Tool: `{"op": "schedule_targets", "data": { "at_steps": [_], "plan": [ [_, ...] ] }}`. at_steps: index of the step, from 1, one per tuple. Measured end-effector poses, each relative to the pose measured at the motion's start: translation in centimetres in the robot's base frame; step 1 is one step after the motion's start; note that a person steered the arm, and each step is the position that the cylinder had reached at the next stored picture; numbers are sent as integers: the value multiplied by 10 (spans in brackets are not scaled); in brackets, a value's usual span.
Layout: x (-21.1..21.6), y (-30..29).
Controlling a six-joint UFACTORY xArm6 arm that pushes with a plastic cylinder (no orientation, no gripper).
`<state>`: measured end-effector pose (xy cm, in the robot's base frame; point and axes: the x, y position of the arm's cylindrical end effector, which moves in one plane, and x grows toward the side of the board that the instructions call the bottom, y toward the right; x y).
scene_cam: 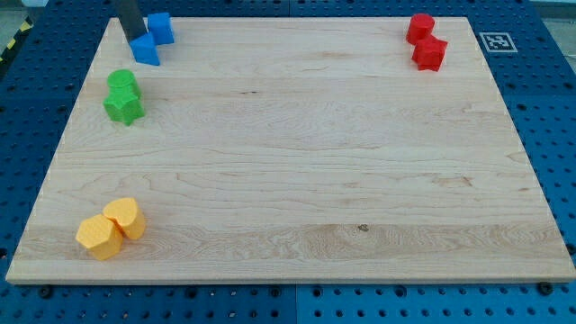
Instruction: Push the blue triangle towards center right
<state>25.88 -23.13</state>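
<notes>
The blue triangle (145, 49) lies near the board's top left corner. A second blue block (161, 27), roughly cube-shaped, sits just up and right of it, touching or nearly touching. My tip (134, 36) comes down from the view's top edge and stands at the triangle's upper left side, against it or very close. The rod's upper part is cut off by the view's top edge.
Two green blocks (122, 95) sit together at the left, below the blue ones. Two yellow blocks (111, 229) lie at the bottom left. Two red blocks (426, 41) sit at the top right. A fiducial tag (496, 41) lies off the wooden board (297, 162).
</notes>
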Motion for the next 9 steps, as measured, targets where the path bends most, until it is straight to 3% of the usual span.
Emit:
{"op": "schedule_targets", "data": {
  "at_steps": [5, 7, 9],
  "plan": [
    [119, 56],
    [119, 85],
    [95, 64]
  ]
}}
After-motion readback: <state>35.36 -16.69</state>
